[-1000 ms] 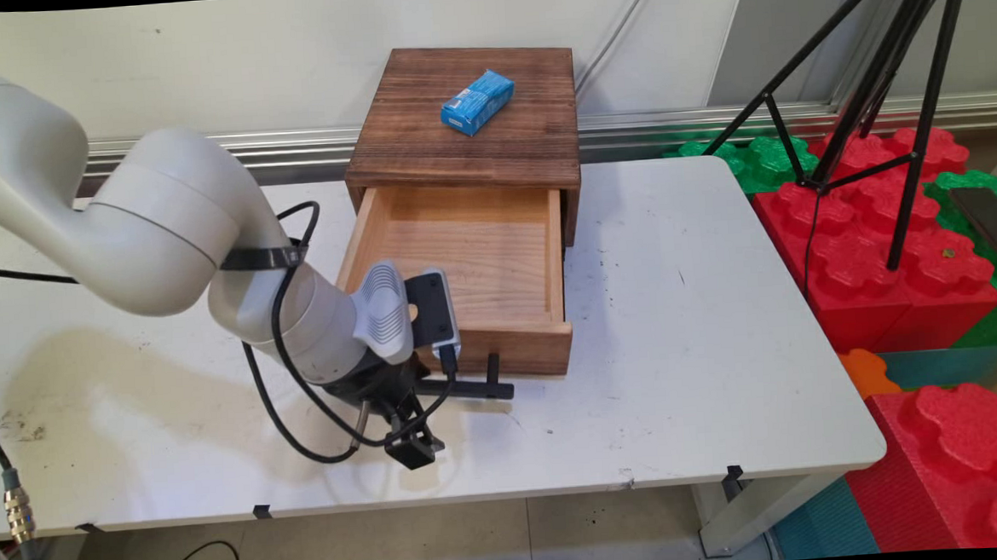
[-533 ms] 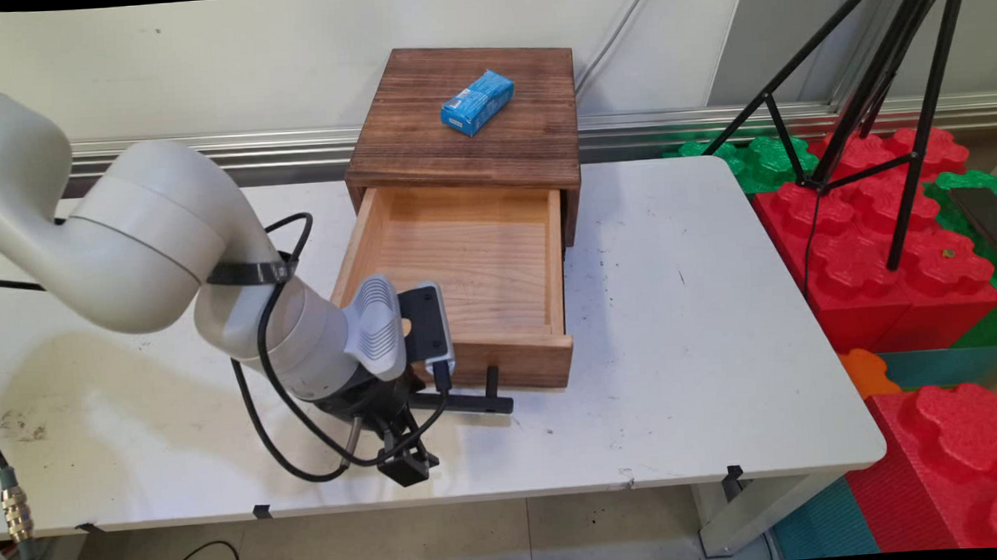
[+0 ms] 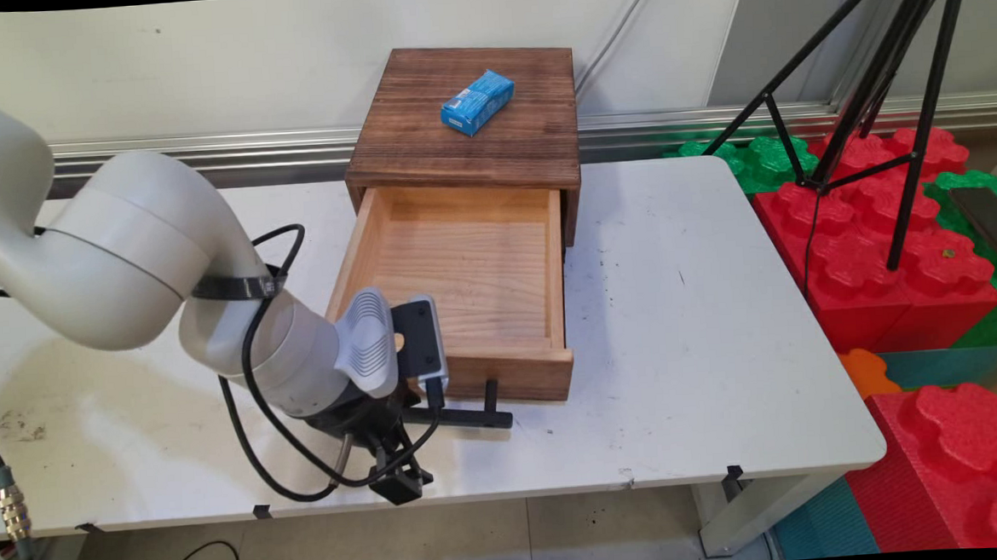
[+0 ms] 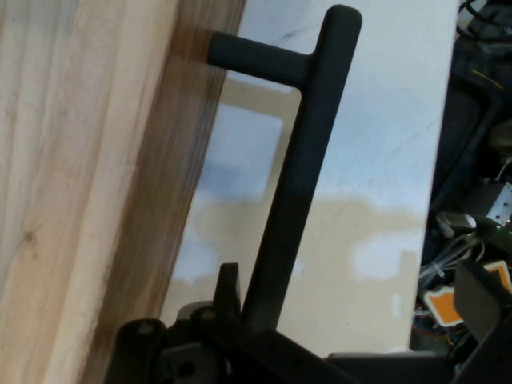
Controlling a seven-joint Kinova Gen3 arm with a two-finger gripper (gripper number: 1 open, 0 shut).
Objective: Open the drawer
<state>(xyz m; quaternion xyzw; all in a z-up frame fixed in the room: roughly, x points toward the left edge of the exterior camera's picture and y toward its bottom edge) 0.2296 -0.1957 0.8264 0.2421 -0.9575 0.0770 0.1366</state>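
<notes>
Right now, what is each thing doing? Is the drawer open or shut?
Drawer: pulled open, nothing inside.
Handle: sticks out from the drawer front, with the gripper open beside it.
Blue packet: lying on top of the wooden box.

The arm hides the drawer handle's left end and the drawer's near-left corner.

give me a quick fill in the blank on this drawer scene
1. The claw is open beside the drawer's black ____.
2. The blue packet lies on top of the wooden ____.
3. The drawer stands ____.
4. Inside, the drawer holds ____.

Missing words: handle; cabinet; open; nothing
</notes>
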